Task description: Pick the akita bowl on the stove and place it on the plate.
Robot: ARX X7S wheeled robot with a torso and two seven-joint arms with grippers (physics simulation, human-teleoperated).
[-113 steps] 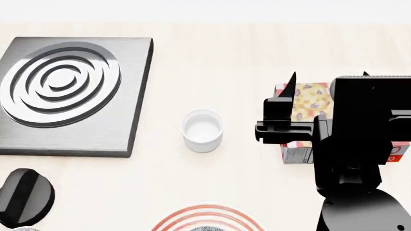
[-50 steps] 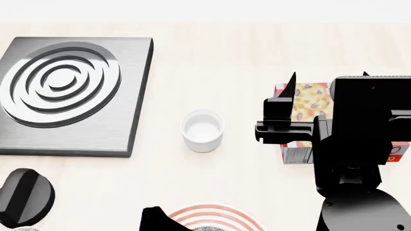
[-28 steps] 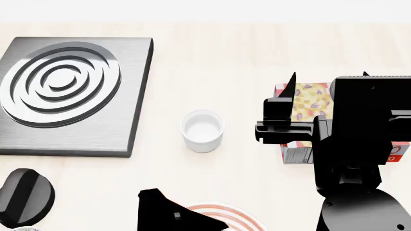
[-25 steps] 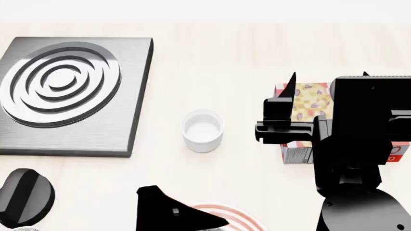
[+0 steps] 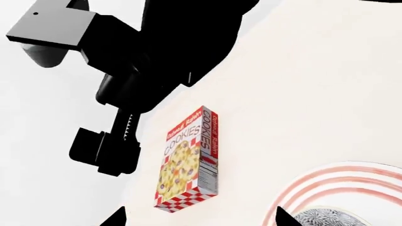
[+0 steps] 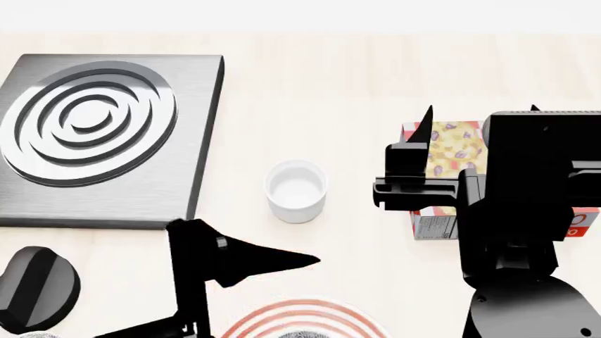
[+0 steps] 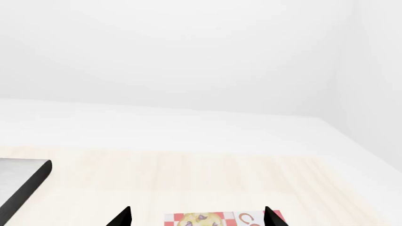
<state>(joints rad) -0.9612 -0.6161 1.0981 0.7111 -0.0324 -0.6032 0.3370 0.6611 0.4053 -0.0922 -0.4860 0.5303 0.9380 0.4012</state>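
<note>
Overhead, the left gripper (image 6: 281, 259) hovered, prongs apart, between a white cup (image 6: 297, 191) and the plate (image 6: 305, 318); the right gripper (image 6: 424, 151), likewise apart, fronted a cookies box (image 6: 455, 151). Left wrist: the akita bowl (image 5: 330, 219) (mostly cropped) on the plate. Right wrist: pale wooden table (image 7: 188, 179), white wall.

A red-and-white checked cookie box (image 5: 188, 160) lying on the pale wooden table (image 5: 301, 94) carries the word "COOKIES" in large letters on its face and again on its narrow side. A smaller line of red script above the big word is too blurred to read. No other text is legible.
</note>
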